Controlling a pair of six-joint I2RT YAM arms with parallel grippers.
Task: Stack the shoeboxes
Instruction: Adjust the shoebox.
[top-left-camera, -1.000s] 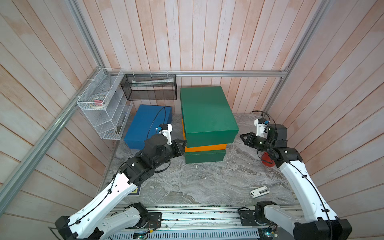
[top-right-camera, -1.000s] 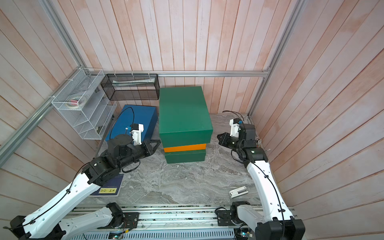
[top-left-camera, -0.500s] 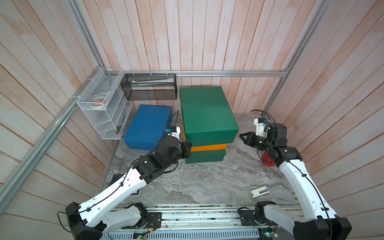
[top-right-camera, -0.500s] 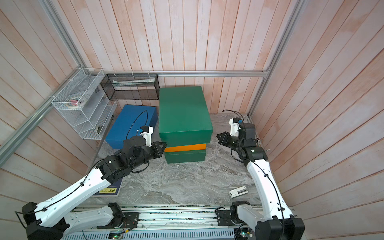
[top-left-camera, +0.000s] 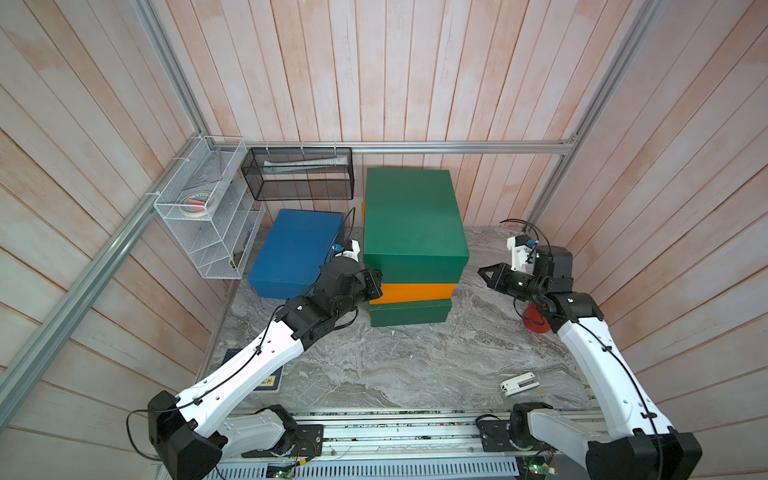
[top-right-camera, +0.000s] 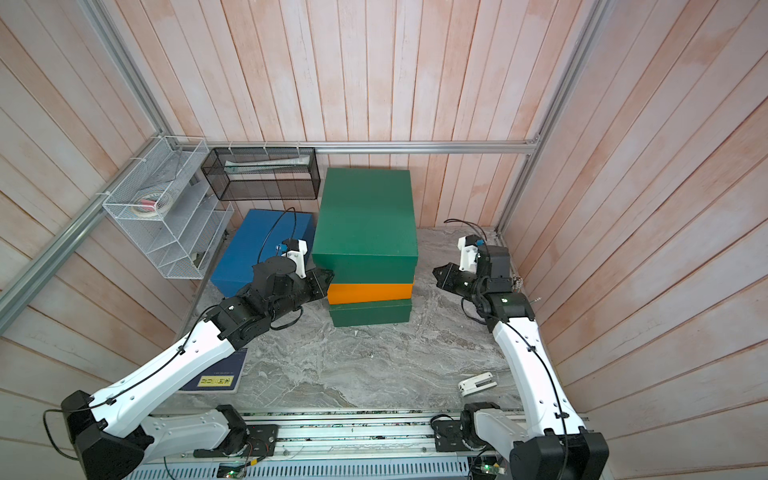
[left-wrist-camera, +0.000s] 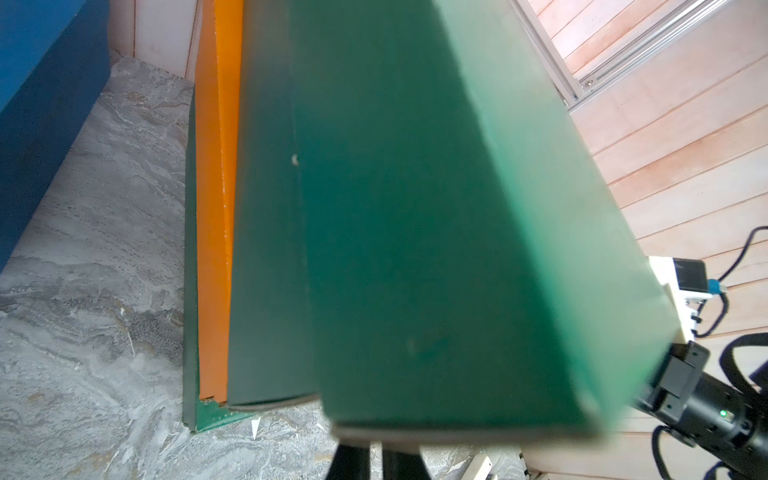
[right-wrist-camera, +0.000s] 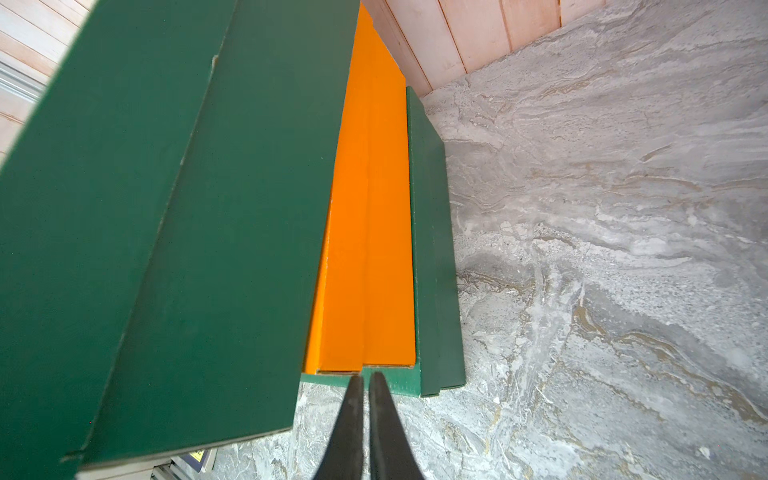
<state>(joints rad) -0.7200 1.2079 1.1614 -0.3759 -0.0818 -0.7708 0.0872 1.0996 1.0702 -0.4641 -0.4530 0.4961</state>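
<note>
Left hand (top-left-camera: 375, 282) and right hand (top-left-camera: 483, 273) clenched, empty. Blue box (top-left-camera: 297, 249) looks light, stiff, slick: squeeze long sides between both.

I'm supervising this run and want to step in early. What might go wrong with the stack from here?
The top green box overhangs the orange box at its near end; the shut left gripper at the stack's side may shove it off. The blue box lies on the table beside the stack; lifting it onto three boxes could topple the pile.
</note>
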